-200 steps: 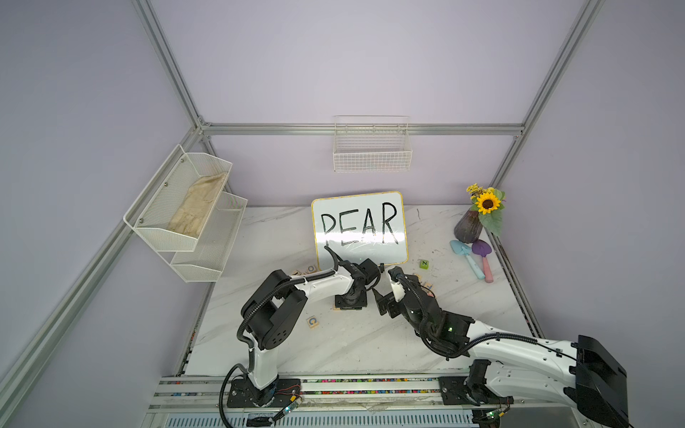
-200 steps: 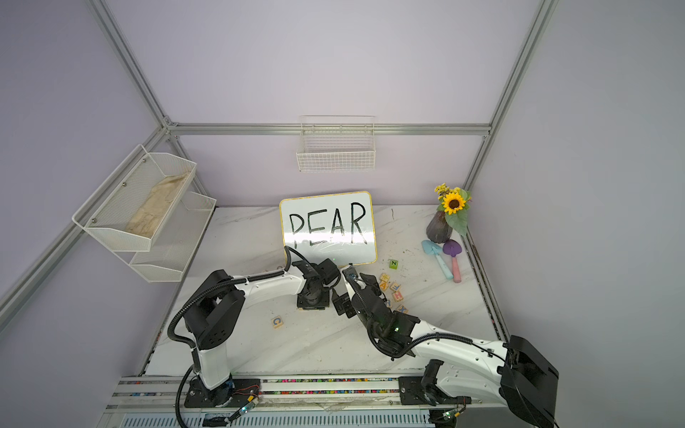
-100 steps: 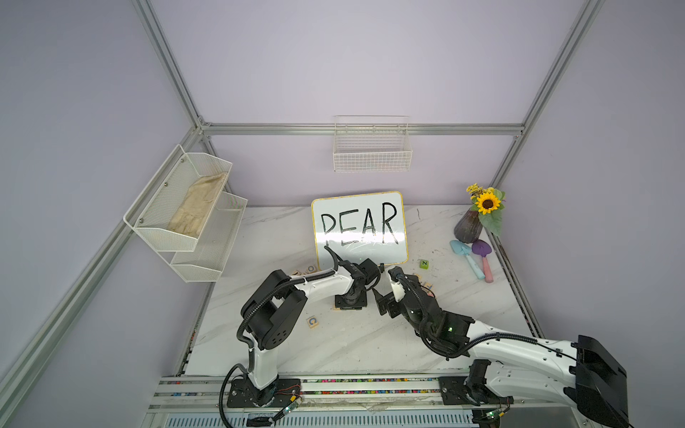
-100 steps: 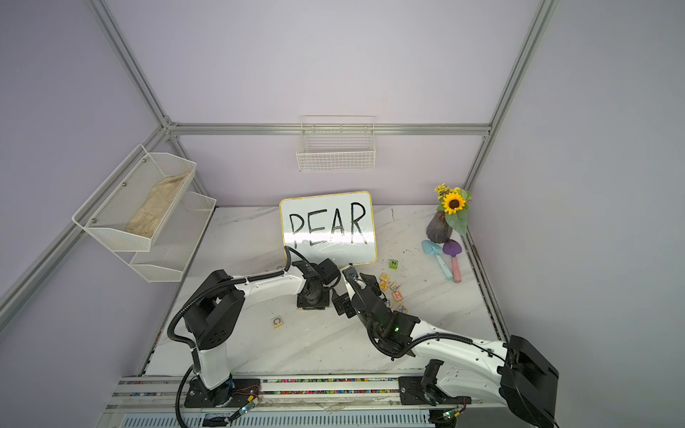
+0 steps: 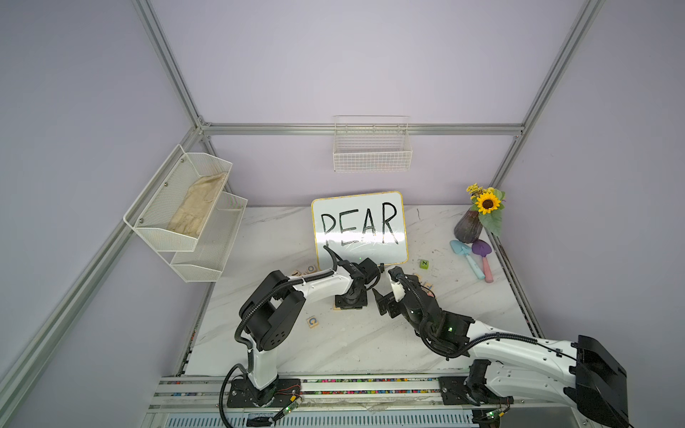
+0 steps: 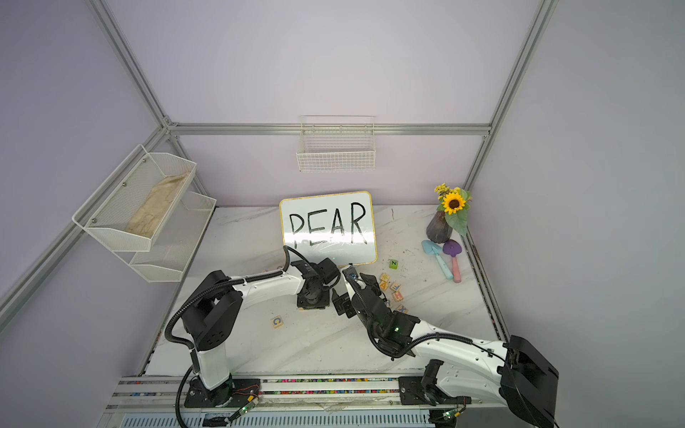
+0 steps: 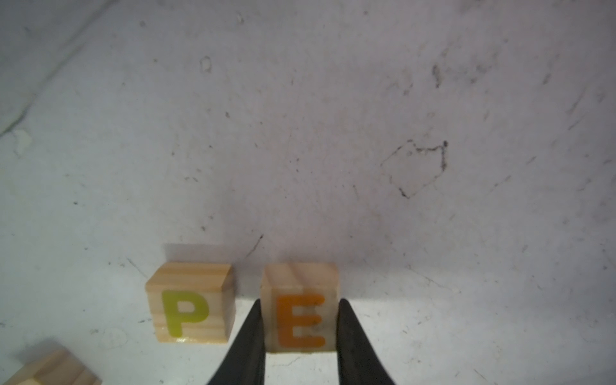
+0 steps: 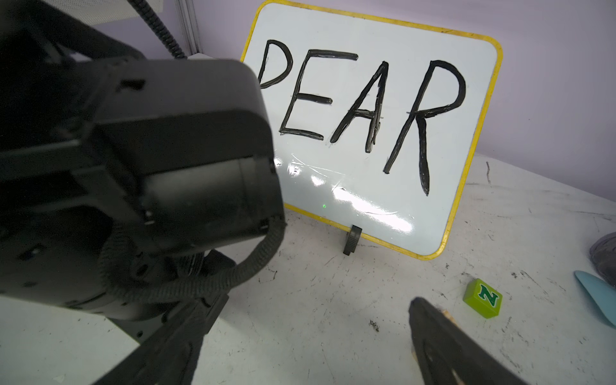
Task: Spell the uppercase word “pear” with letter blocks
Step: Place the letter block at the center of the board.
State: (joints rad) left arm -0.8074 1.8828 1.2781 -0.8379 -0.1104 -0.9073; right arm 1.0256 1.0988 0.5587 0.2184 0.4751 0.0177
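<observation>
Top views, tabletop: white marbled tabletop (image 5: 352, 344) inside a lilac-walled cell.
Top views, whiteboard: the whiteboard (image 5: 359, 226), handwritten PEAR, stands propped near the middle of the back edge.
Top views, left gripper: the left gripper (image 5: 349, 302) points straight down at mid-tabletop, just in front of the whiteboard. It hides what it grips; only a sliver of wood shows beneath it.
Top views, right gripper: the right gripper (image 6: 352, 287) hangs just beside it, above the surface, jaws spread wide with nothing between them.
Top views, loose cubes: a C cube (image 5: 312, 321) lies alone toward the front left corner. A green N cube (image 6: 393, 264) lies by the whiteboard's lower right corner. A cube cluster (image 6: 396, 286) lies beside the right arm, its letters too small to read surely.
Top views, back right corner: sunflower vase (image 5: 467, 230), with toy shovels (image 5: 459, 247) just in front.
Left wrist, E block: the E block (image 7: 300, 310), orange letter, is clamped on both sides by the black fingers (image 7: 248, 343).
Left wrist, P block: the P block (image 7: 191, 303), yellow letter, sits on the tabletop just beside the E block across a narrow gap, reading P then E.
Left wrist, contact: I cannot tell whether the E block rests on the tabletop or sits just above it.
Left wrist, extra: corner of another wooden cube (image 7: 50, 370), letter hidden.
Right wrist, jaws: two dark fingers (image 8: 173, 343) far apart, bare tabletop between them.
Right wrist, ahead: the left arm's black wrist housing (image 8: 150, 160) fills much of the view; the whiteboard and green N cube lie beyond.
</observation>
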